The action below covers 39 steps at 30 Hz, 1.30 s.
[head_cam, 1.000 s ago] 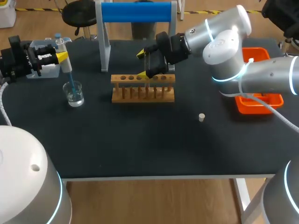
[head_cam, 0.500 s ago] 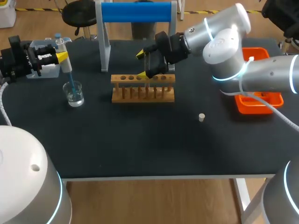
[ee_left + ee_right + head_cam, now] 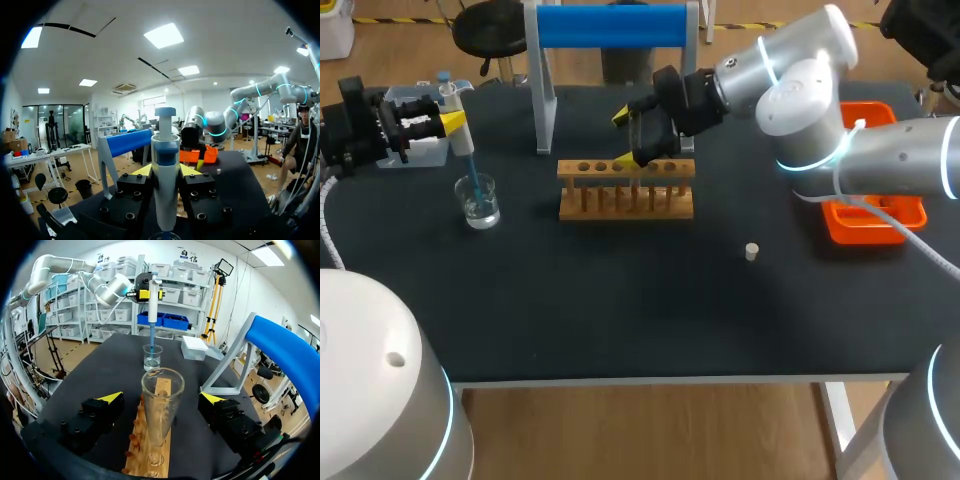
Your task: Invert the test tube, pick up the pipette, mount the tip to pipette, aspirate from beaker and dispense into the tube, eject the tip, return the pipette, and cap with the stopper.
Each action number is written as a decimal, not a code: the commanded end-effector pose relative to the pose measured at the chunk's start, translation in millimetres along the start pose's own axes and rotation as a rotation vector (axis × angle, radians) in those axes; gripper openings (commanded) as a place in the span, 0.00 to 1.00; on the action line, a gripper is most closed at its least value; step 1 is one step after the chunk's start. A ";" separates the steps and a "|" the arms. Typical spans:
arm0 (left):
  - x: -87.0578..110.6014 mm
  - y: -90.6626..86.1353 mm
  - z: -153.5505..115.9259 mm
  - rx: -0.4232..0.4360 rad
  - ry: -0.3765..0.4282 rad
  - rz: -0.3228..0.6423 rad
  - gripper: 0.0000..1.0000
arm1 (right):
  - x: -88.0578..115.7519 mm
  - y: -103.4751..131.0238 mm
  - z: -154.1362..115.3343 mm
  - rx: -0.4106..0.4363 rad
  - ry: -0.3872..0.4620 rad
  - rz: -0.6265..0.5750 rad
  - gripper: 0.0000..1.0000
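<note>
Under my left claw (image 3: 453,122) the pipette (image 3: 165,165) hangs upright, clamped from both sides between the yellow fingertips. Its blue tip (image 3: 472,170) reaches straight down into the beaker (image 3: 478,200) below. I cannot make out how deep it sits in the clear liquid. Across the worktop (image 3: 620,300), my right claw (image 3: 625,138) hovers over the wooden rack (image 3: 625,190), fingers spread wide. The test tube (image 3: 161,400) stands mouth-up in the rack between those fingers, with a clear gap to each, so nothing is gripped there. Compared with a second ago almost nothing has shifted. The pipette is at the same height in the beaker, the right claw keeps its post at the tube, and only the right arm's elbow seems to have drifted a touch. I read that stillness as the draw from the beaker in progress, with the tip mounted and the tube already turned upright. Lifting out and carrying across to the tube comes next, I judge. The stopper (image 3: 751,251) lies loose on the worktop, nearer me than the right claw and well apart from the rack, not yet needed.
</note>
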<state>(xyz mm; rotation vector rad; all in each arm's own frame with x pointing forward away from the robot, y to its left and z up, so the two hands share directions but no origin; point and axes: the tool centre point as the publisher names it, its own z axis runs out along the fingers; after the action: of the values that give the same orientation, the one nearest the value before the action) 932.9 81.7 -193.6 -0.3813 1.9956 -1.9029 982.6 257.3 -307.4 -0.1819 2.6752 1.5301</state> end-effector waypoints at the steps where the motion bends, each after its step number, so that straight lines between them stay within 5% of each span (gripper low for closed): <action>1: 0.5 -0.4 -0.8 0.000 0.001 0.001 0.00 | 0.6 0.8 -2.4 0.003 -0.001 0.000 1.00; 39: 0.5 -0.4 -0.8 0.000 0.001 0.001 0.00 | -0.3 6.3 -5.4 0.011 -0.017 -0.005 1.00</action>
<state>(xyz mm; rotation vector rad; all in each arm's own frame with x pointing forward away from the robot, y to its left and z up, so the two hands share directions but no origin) 932.9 81.7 -193.6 -0.3813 1.9956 -1.9029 983.3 256.7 -300.3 -0.1755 2.6683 1.5120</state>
